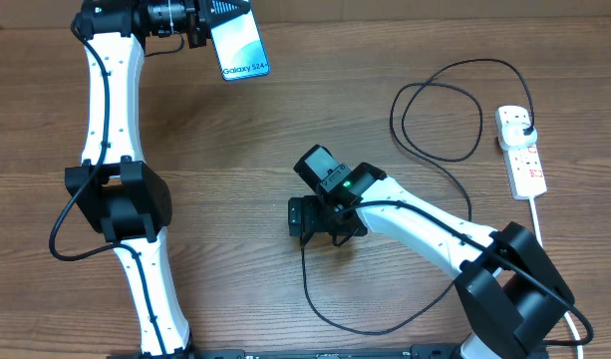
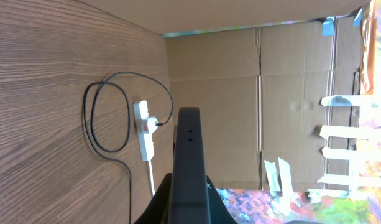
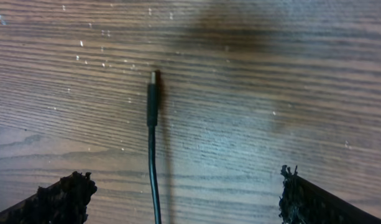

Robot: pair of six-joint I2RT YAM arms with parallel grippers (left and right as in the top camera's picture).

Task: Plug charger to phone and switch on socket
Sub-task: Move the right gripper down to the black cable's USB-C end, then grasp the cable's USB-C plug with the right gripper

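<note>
At the far left of the desk (image 1: pixel 285 110), which is brown wood with a fine grain, my left claw (image 1: pixel 200 25) is closed on one end of the phone (image 1: pixel 240 45). The phone is held above the wood, its pale blue screen lit, and the "Galaxy" text is at the free end. In the left wrist view I see only its dark edge (image 2: pixel 190 155), and behind it a wall of cardboard (image 2: pixel 258 93) with strips of white tape.

Near the middle, my right claw (image 1: pixel 300 217) is low over the desk, with the fingers (image 3: pixel 59 199) wide apart and nothing held. The small tip (image 3: pixel 151 99) of the charger (image 1: pixel 305 269) lies flat on the wood between them and touches neither finger. The thin black cable makes a curve toward the front edge, then a loop to the right.

At the far right lies the socket (image 1: pixel 521 150), white, with the white plug (image 1: pixel 525 128) in it.
</note>
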